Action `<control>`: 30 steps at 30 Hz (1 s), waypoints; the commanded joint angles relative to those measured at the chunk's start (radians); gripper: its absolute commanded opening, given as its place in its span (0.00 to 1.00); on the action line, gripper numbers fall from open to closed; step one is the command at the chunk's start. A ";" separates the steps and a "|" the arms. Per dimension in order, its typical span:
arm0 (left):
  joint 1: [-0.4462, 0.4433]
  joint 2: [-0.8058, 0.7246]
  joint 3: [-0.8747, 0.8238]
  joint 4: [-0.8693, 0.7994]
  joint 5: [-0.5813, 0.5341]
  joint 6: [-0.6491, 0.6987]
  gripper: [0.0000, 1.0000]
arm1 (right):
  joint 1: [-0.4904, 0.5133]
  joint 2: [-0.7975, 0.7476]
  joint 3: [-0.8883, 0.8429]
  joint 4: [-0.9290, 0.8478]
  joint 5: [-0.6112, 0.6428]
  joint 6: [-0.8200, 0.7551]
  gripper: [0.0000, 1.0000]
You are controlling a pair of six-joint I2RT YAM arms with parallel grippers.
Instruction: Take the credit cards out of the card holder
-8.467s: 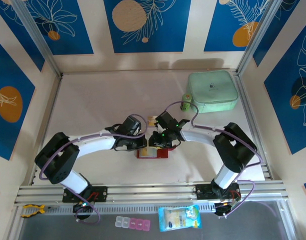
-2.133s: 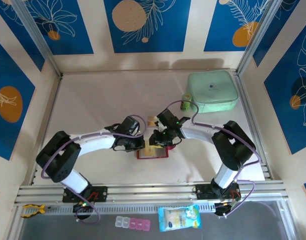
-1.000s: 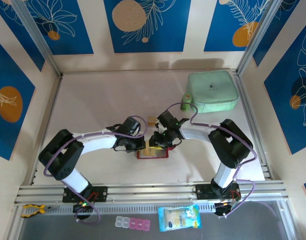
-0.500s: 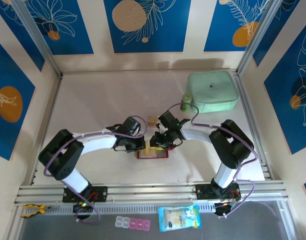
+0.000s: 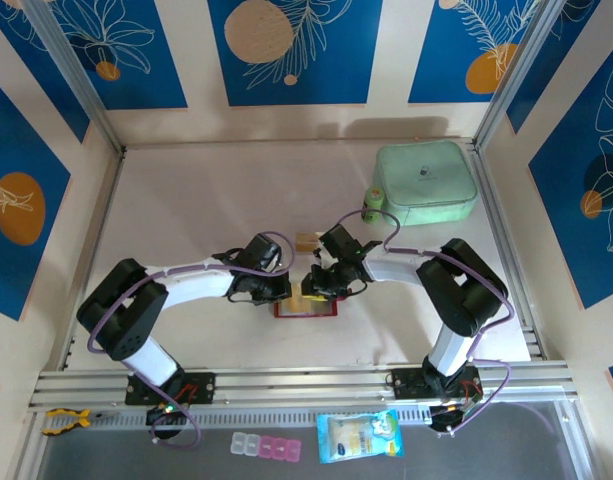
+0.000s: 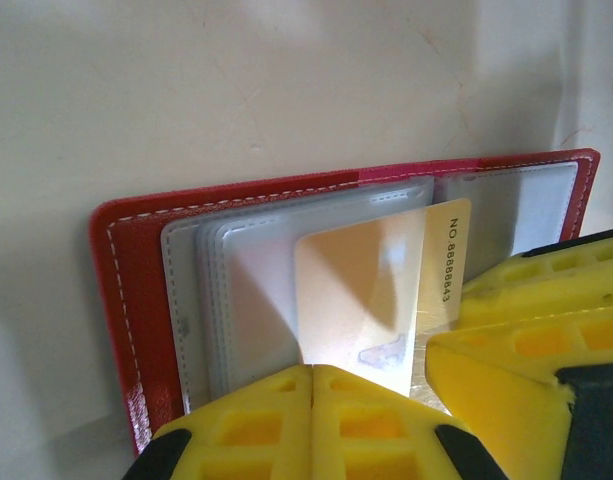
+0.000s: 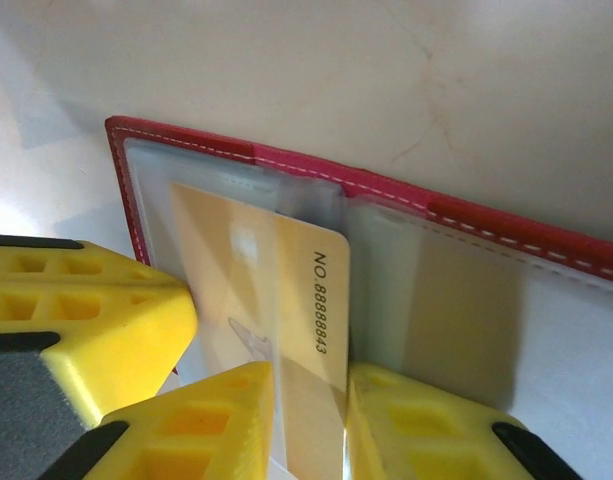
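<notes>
Open holder (image 5: 321, 310) lies centre-near on the bench (image 5: 206, 200), left pincer (image 6: 311, 425) fully closed and pinning its sleeves (image 6: 246, 300) flat, seemingly so the right pincer (image 7: 311, 430), narrow around the yellow card (image 7: 256, 290), can pull it free.

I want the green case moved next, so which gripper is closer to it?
Right. The right gripper is over the red wallet, with the green case farther back and to its right. The left gripper sits at the wallet's left side, farther away.
</notes>
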 commanded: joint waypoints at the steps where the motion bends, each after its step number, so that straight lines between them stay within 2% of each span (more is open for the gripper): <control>1: -0.007 0.019 -0.022 -0.034 -0.009 0.014 0.04 | -0.005 -0.019 -0.019 0.030 -0.042 0.016 0.23; 14: -0.007 0.015 -0.023 -0.037 -0.010 0.013 0.04 | -0.017 -0.045 -0.046 0.053 -0.052 0.015 0.12; 30: -0.006 0.000 -0.036 -0.040 -0.016 0.011 0.04 | -0.043 -0.108 -0.064 -0.049 0.010 -0.036 0.10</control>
